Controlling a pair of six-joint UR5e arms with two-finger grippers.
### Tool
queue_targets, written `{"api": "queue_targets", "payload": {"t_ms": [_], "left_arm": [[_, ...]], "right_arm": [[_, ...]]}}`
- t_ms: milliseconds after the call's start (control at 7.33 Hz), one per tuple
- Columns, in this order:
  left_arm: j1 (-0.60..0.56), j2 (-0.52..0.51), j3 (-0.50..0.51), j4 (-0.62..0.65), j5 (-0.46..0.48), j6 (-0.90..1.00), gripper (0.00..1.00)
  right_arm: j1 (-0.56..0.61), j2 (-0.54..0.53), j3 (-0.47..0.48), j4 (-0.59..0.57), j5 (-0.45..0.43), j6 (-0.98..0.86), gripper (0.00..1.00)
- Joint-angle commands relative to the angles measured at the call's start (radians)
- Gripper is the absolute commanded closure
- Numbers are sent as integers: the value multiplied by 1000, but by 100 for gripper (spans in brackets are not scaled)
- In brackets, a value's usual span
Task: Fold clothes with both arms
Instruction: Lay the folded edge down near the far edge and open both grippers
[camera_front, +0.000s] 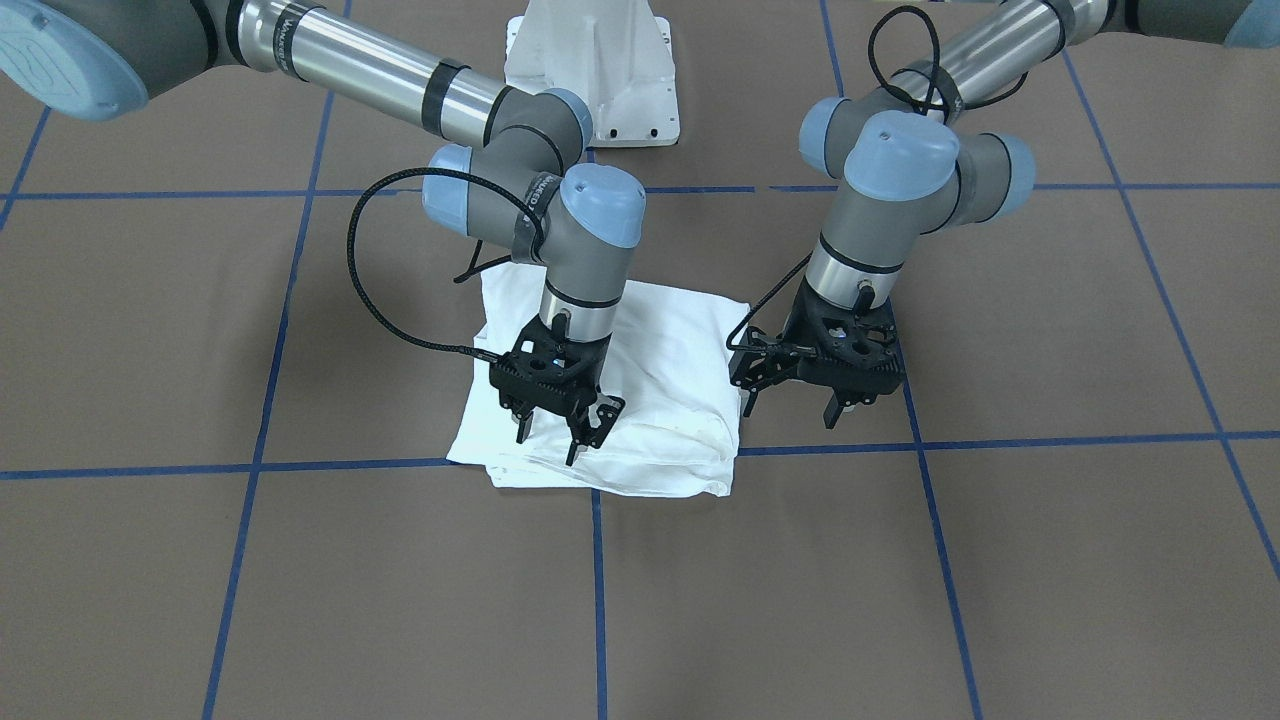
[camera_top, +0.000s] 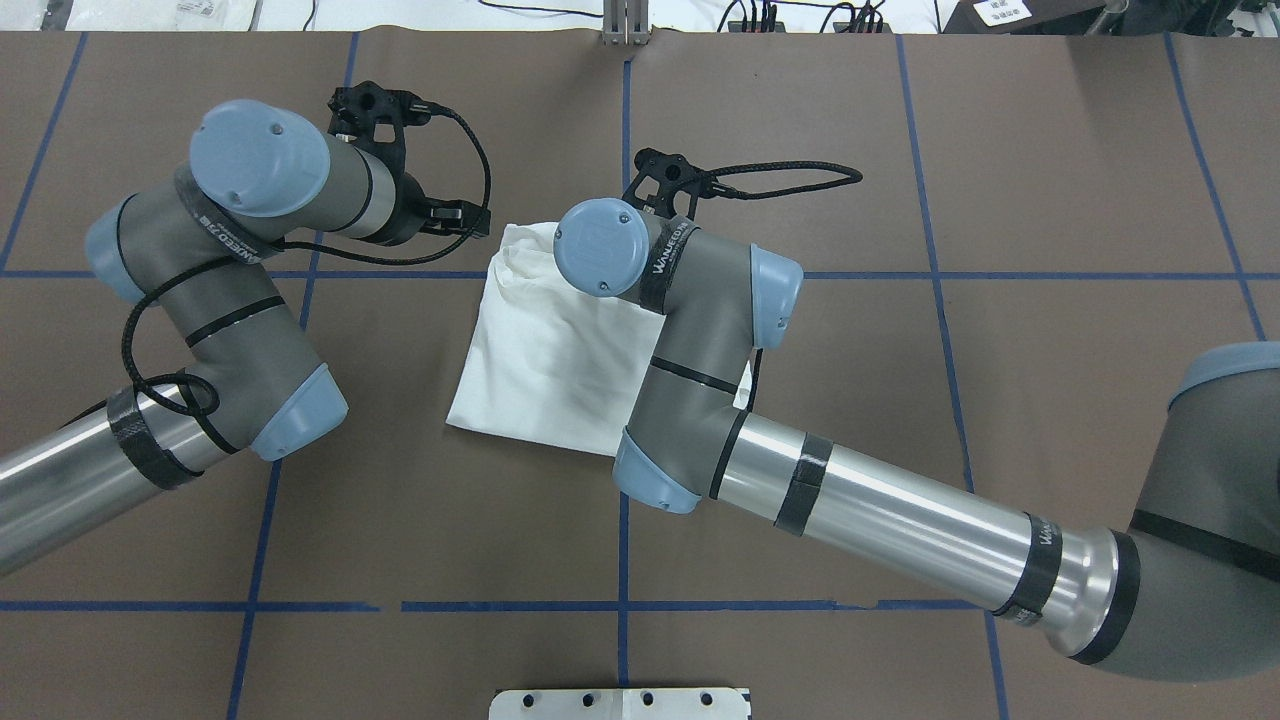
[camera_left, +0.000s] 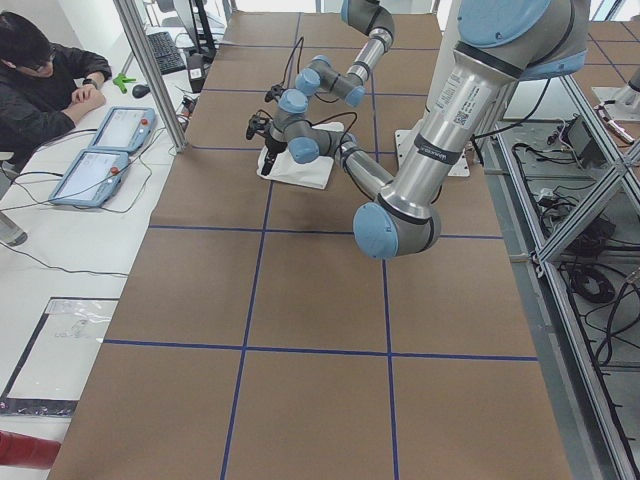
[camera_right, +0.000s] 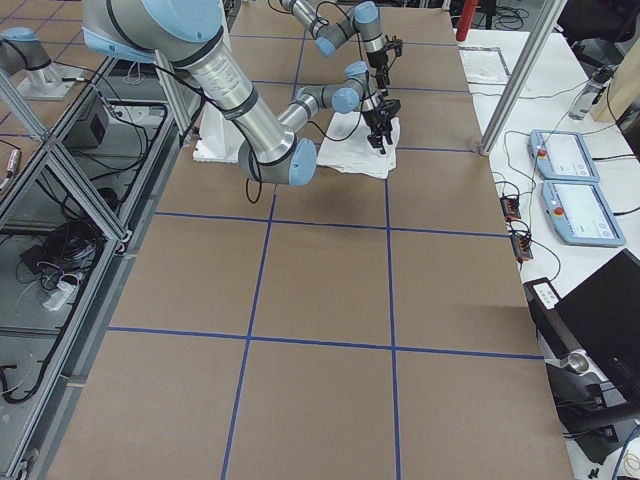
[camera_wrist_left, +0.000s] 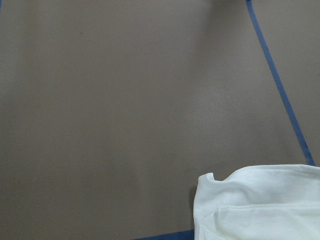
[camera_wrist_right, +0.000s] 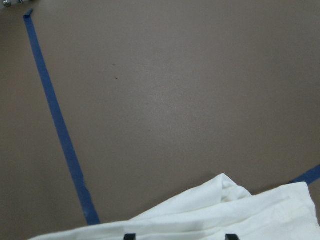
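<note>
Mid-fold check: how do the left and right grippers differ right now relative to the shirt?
The right gripper hangs over the folded white T-shirt, near its operator-side edge; the left gripper is beside the shirt, over bare table. The right gripper's fingertips show in its wrist view, over cloth; the left gripper's do not show in its own. Both point down, open, holding nothing.

Black band (camera_top: 665, 257) on the right arm (camera_top: 880, 510), 3 o'clock of its end cap (camera_top: 600, 245): apparently "WANFEED". Remaining lettering illegible.
</note>
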Motion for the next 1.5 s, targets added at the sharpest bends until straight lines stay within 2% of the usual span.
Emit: {"api": "queue_targets", "payload": {"t_ms": [0, 136, 273, 409, 682, 1091, 1364], "left_arm": [[0, 2, 0, -9, 0, -1, 0], [0, 2, 0, -11, 0, -3, 0], [0, 2, 0, -11, 0, -1, 0], [0, 2, 0, -11, 0, -3, 0], [0, 0, 0, -11, 0, -7, 0], [0, 2, 0, -11, 0, -9, 0], [0, 2, 0, -11, 0, -9, 0]], "right_arm": [[-2, -1, 2, -31, 1, -14, 33], [-4, -1, 2, -31, 0, -14, 39], [-4, -1, 2, -31, 0, -14, 75], [-4, -6, 4, -31, 0, -14, 100], [-4, -7, 7, -50, 0, -14, 100], [4, -7, 68, -187, -8, -60, 100], [22, -21, 50, -195, -26, -71, 100]]}}
